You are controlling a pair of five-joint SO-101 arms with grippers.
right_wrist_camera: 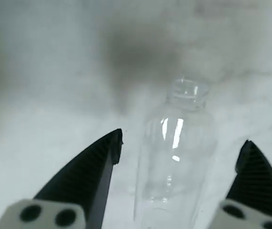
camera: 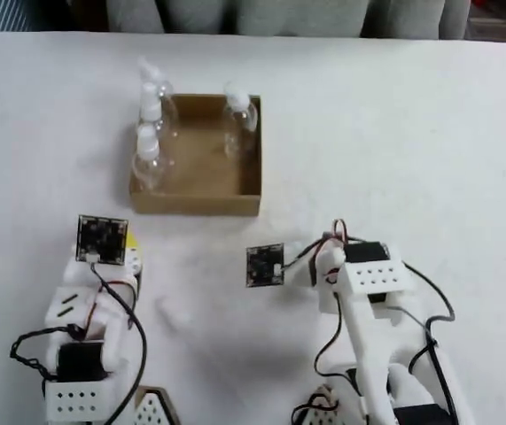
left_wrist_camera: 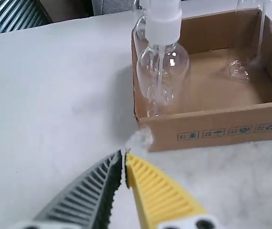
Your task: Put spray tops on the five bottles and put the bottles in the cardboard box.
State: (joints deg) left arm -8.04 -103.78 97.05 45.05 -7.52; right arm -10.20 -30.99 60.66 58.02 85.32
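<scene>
The cardboard box [camera: 198, 202] stands at the table's far middle-left with four clear bottles upright in it. Three with white spray tops [camera: 152, 99] [camera: 147, 158] stand along its left wall and one [camera: 238, 115] is in the far right corner. My left gripper [left_wrist_camera: 124, 165] is shut and empty, low over the table just in front of the box's near left corner [left_wrist_camera: 143, 129]. My right gripper [right_wrist_camera: 181, 143] is open and points down at a clear bottle [right_wrist_camera: 176, 157] without a top. That bottle lies on the table between the two fingers, untouched.
The left arm [camera: 89, 310] is at the near left and the right arm [camera: 363, 283] at the near right. White tabletop [camera: 412, 133] stretches to the right of the box. The box floor [left_wrist_camera: 212, 81] is bare between the bottles.
</scene>
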